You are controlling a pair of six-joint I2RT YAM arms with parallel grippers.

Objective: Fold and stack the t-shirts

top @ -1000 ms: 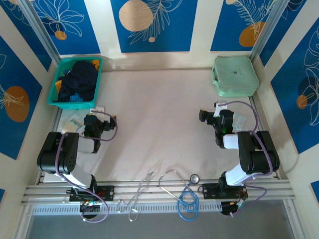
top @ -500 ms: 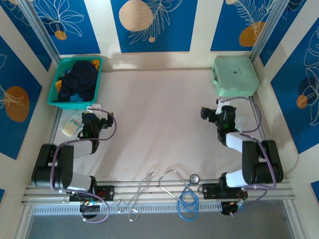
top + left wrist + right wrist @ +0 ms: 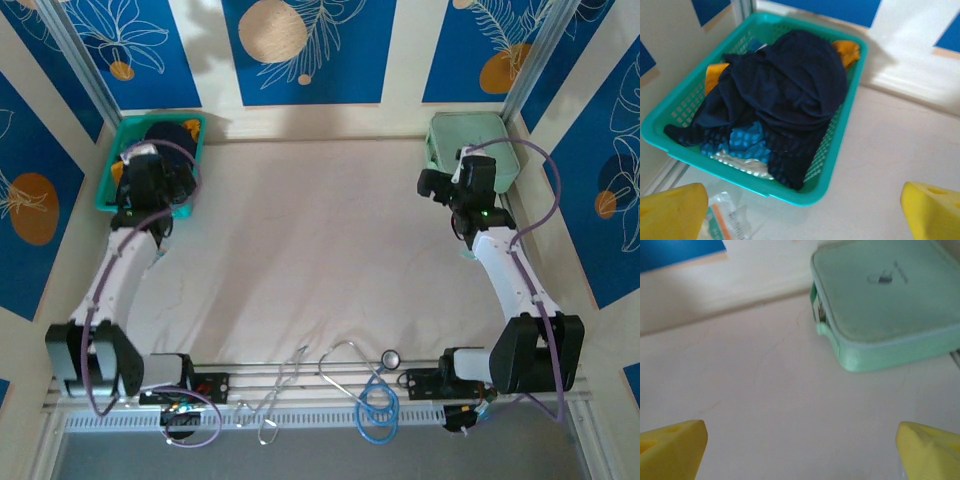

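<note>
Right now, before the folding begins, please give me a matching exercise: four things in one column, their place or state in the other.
1 navy t-shirt
2 teal basket
3 mint-green case
4 left gripper

a far right corner of the table
b open, holding nothing
c heaped in the basket
d far left corner

Pairs: 1-c, 2-d, 3-a, 4-b

Bright, even light from above; faint shadows on the cream back wall (image 3: 403, 50), both wrist views slightly soft
</note>
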